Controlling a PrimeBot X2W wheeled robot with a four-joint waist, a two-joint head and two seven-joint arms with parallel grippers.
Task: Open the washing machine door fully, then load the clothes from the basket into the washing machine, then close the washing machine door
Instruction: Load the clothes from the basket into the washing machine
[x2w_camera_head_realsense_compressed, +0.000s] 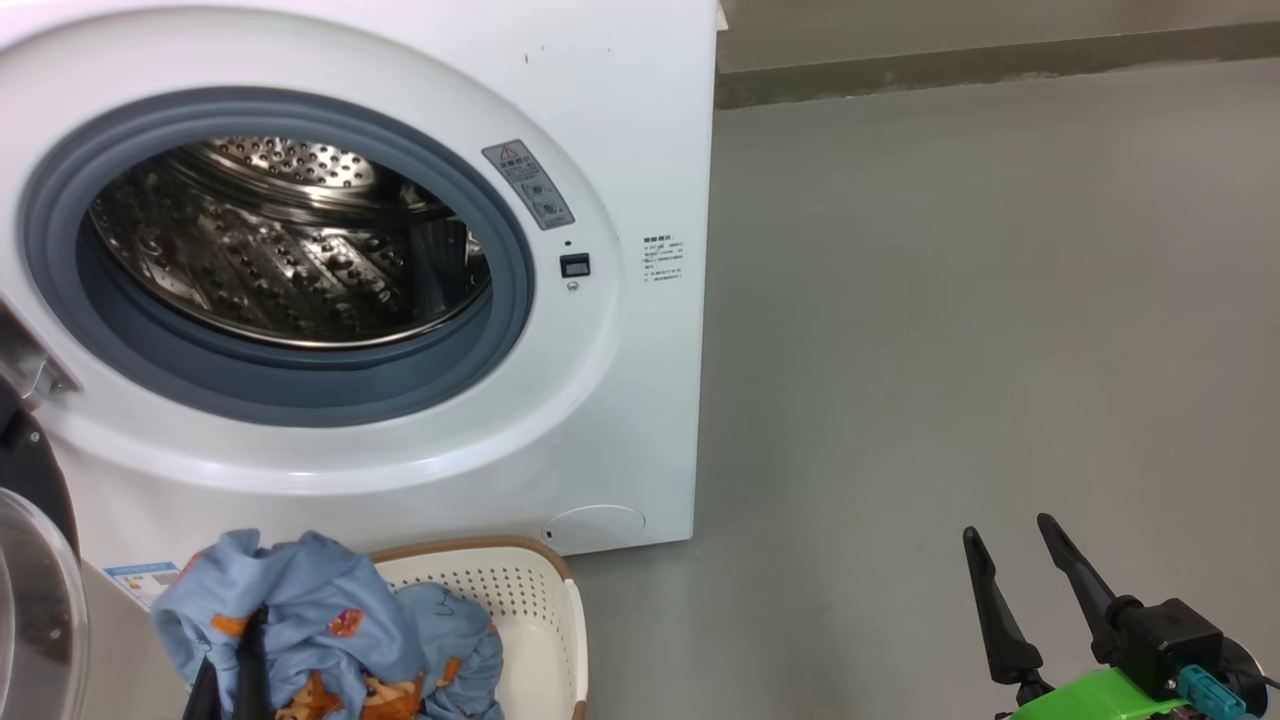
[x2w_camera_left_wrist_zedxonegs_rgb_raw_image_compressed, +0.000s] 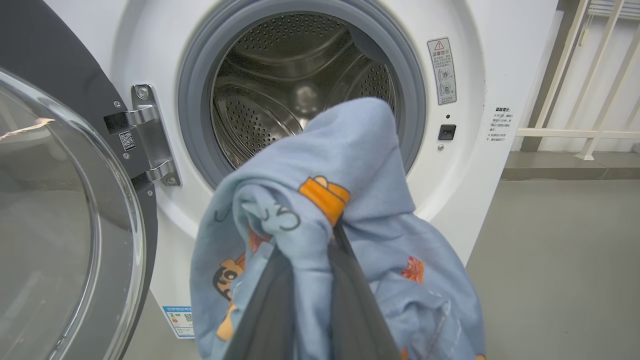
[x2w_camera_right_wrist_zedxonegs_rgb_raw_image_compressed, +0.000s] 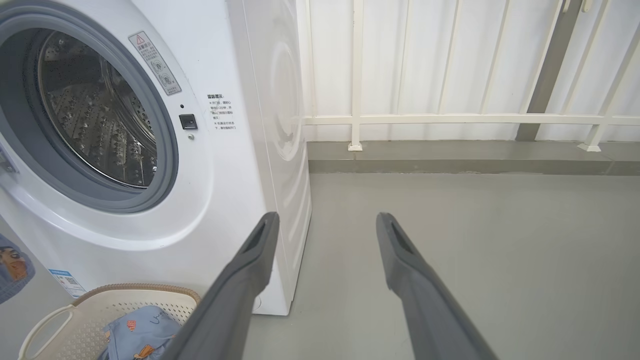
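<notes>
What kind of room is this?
Probably a laundry corner, maybe on a balcony. A big white washing machine stands open, a basket of blue clothes sits before it, and a white railing edges the grey floor.

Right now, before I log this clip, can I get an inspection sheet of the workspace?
Surface: grey floor, smooth.
Job's things: washing machine door swung open at the left; washing machine drum shows no laundry; basket in front with one garment inside; clothes, one piece raised before the opening.
Clutter: nothing seen.
Grippers: left gripper shut on the clothes; right gripper open, holding nothing, over the floor.
Cables: teal connector at the right wrist.
Surroundings: white railing beyond the machine.
</notes>
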